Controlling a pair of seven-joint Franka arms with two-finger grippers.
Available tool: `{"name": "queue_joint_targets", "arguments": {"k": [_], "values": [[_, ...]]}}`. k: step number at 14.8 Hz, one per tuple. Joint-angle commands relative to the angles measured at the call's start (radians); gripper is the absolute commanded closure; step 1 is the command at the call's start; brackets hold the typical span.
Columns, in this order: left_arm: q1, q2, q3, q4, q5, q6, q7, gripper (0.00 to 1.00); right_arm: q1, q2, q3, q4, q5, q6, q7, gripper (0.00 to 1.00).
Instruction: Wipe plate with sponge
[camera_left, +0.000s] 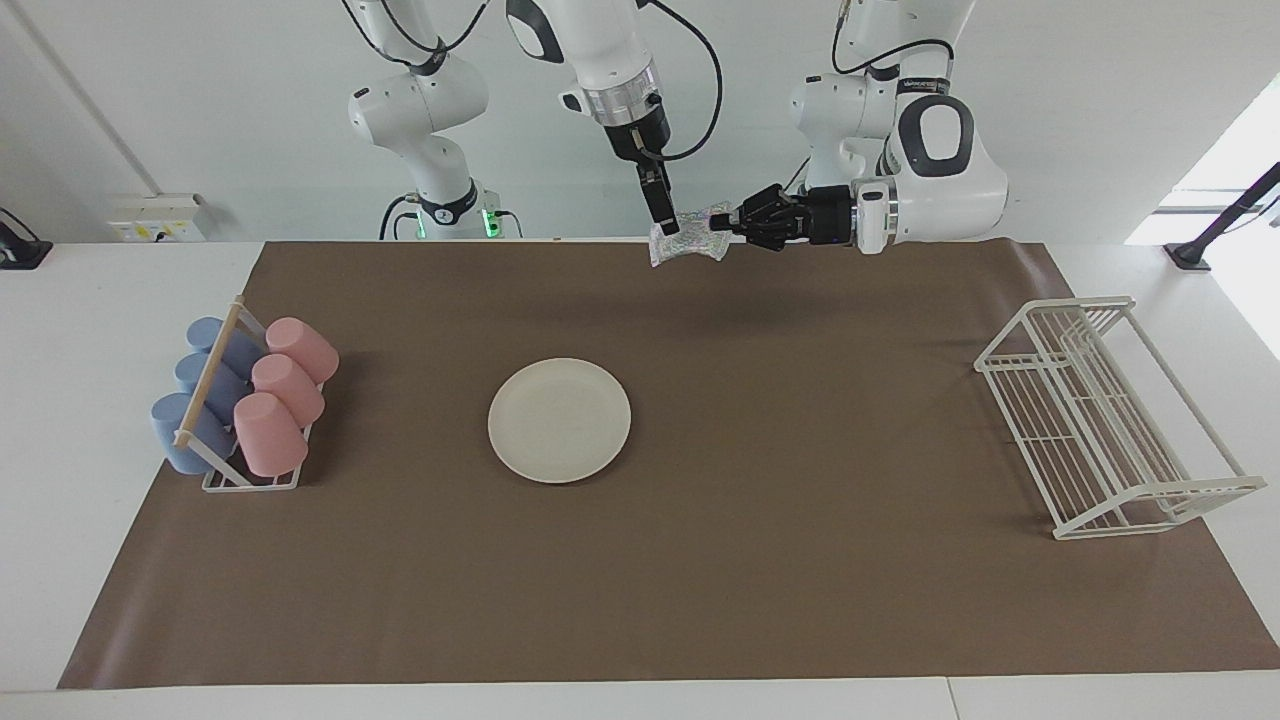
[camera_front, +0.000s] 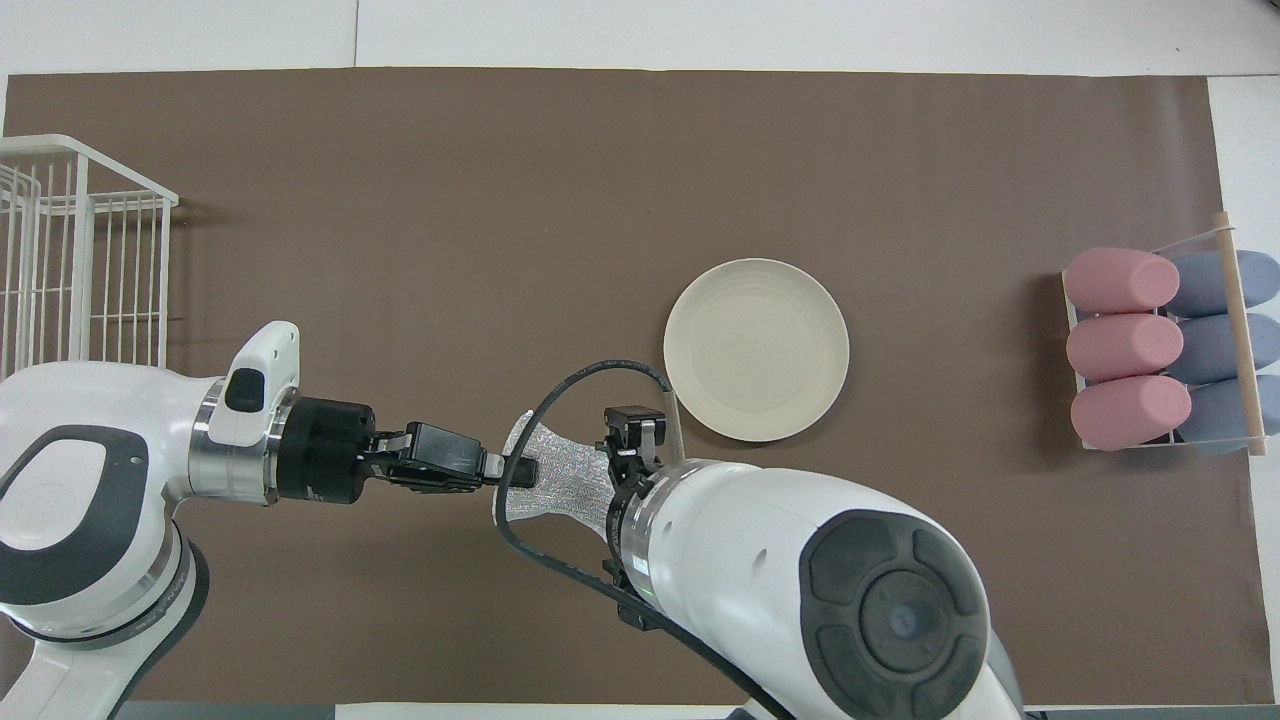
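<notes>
The cream-white plate lies flat on the brown mat near the middle; it also shows in the overhead view. My left gripper reaches in level and is shut on one end of the silvery speckled sponge, holding it in the air over the mat's edge at the robots' end. In the overhead view the left gripper and the sponge show beside the plate. My right gripper points down at the sponge's free end, touching or nearly touching it. My right arm covers it from above.
A rack of pink and blue cups lying on their sides stands at the right arm's end of the mat, also in the overhead view. A white wire rack stands at the left arm's end.
</notes>
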Motion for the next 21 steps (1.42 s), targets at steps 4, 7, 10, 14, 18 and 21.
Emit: {"name": "queue_joint_targets", "arguments": {"k": [4, 7, 10, 14, 18, 21], "values": [[-0.004, -0.028, 0.02, -0.029, -0.019, -0.056, 0.024, 1.0, 0.034, 0.003, 0.003, -0.038, 0.022, 0.08, 0.045, 0.27], [-0.001, -0.028, 0.02, -0.029, -0.012, -0.07, 0.039, 1.0, 0.036, 0.004, 0.003, -0.036, 0.022, 0.079, 0.042, 0.67], [-0.001, -0.028, 0.02, -0.029, -0.006, -0.072, 0.039, 1.0, 0.036, 0.004, 0.003, -0.036, 0.022, 0.079, 0.033, 0.82], [-0.002, -0.028, 0.017, -0.029, 0.006, -0.072, 0.039, 1.0, 0.034, 0.008, 0.003, -0.03, 0.022, 0.077, 0.034, 1.0], [-0.004, -0.035, 0.017, -0.019, 0.063, -0.07, -0.003, 0.0, 0.034, 0.008, 0.001, -0.03, 0.021, 0.073, 0.031, 1.0], [0.002, -0.049, 0.017, -0.006, 0.153, -0.066, -0.039, 0.0, 0.034, 0.008, 0.001, -0.03, 0.021, 0.073, 0.03, 1.0]]}}
